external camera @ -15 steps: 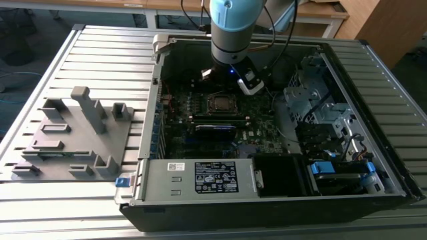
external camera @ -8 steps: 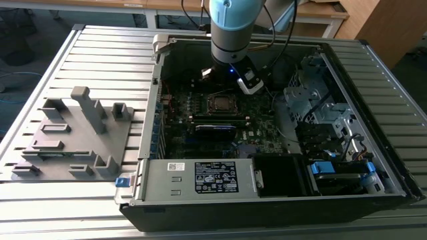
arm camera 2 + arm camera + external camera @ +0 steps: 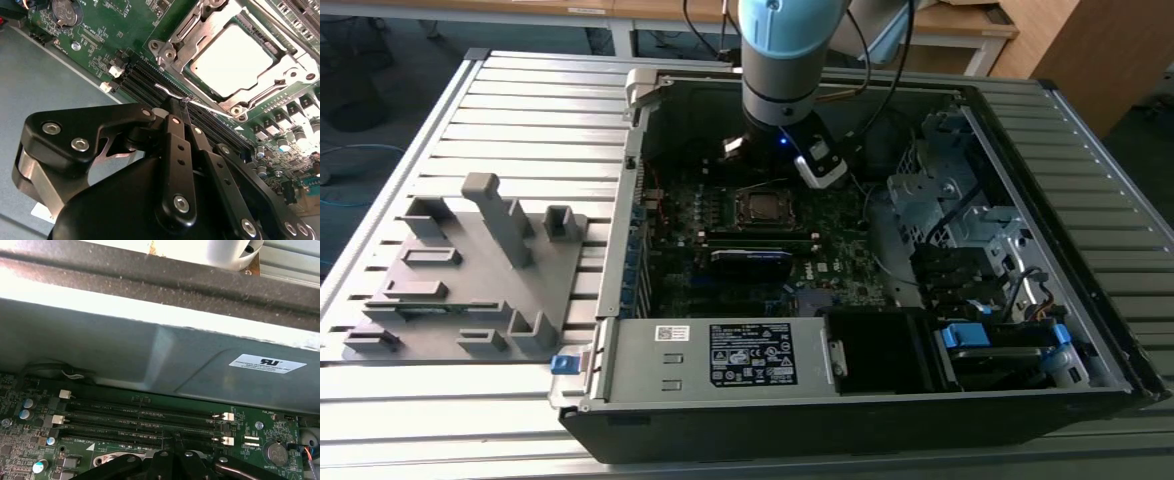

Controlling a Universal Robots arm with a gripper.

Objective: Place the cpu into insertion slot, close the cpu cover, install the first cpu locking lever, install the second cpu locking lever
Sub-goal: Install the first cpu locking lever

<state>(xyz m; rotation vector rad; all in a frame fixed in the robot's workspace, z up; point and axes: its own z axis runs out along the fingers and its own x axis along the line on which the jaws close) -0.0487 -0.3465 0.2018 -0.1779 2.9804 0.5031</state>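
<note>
My arm [image 3: 781, 60] reached down from above into the open computer case [image 3: 1107, 300], which lay on its side on the slatted metal table [image 3: 520, 90]. My fingers [image 3: 180, 104] were drawn together with barely a sliver between the tips. The tips pressed against a thin wire locking lever [image 3: 162, 89] that ran along the near edge of the socket. I could not tell whether the wire was pinched between them or only pushed by them.

The cpu [image 3: 232, 60] sat flat in the insertion slot [image 3: 738, 207] in the middle of the green motherboard [image 3: 720, 235], its pale metal top showing through the window. The cpu cover [image 3: 192, 32] lay down around it, framing it on all sides.

Between my fingers and the socket ran the long black memory slots [image 3: 140, 80] with their white end clips. The first wrist view showed the same slots [image 3: 125, 417] running alongside the grey case wall [image 3: 150, 355], which carried a white sticker [image 3: 267, 363]. A coin battery [image 3: 65, 11] sat on the board well apart from the socket.

In the exterior view the power supply [image 3: 720, 355] filled the near end of the case. A grey fixture [image 3: 467, 270] with upright posts stood on the table at that view's left, well apart from the case.
</note>
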